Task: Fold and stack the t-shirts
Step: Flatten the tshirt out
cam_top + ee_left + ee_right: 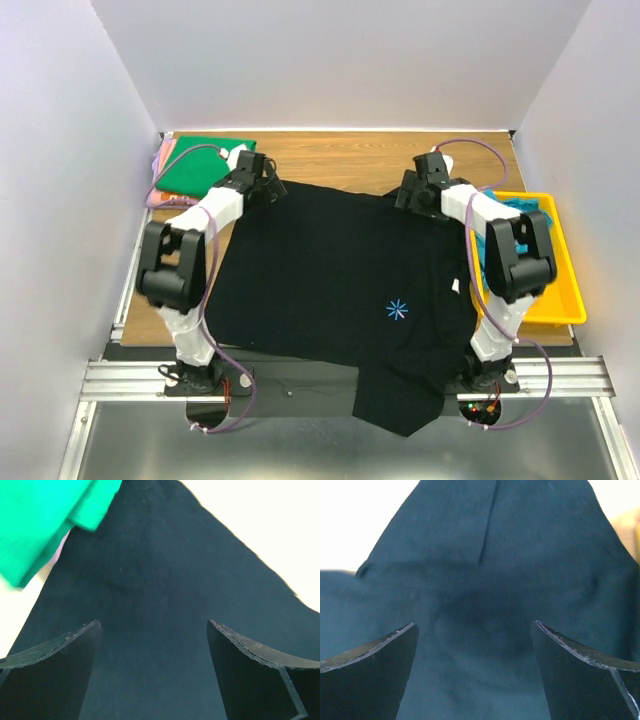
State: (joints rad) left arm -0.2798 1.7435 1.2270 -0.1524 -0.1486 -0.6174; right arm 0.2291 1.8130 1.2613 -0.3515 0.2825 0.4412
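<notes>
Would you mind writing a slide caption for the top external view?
Left gripper and right gripper open at the far edge of the black t-shirt; green t-shirt far left, yellow tray right.

Yellow plastic tray (pixel 562 290) at the right edge of a wooden table (pixel 340 160), aluminium rail (pixel 130 378) along the near side.

black-and-white arms (pixel 215 207), purple cables (pixel 207 290)

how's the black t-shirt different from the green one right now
The black t-shirt lies spread open; the green t-shirt is folded small. The black t-shirt fills the middle of the table, drooping over the near edge; the green t-shirt sits far left atop a pink shirt. The black t-shirt bears a small blue mark; the green t-shirt shows none. Both are soft cloth.
</notes>
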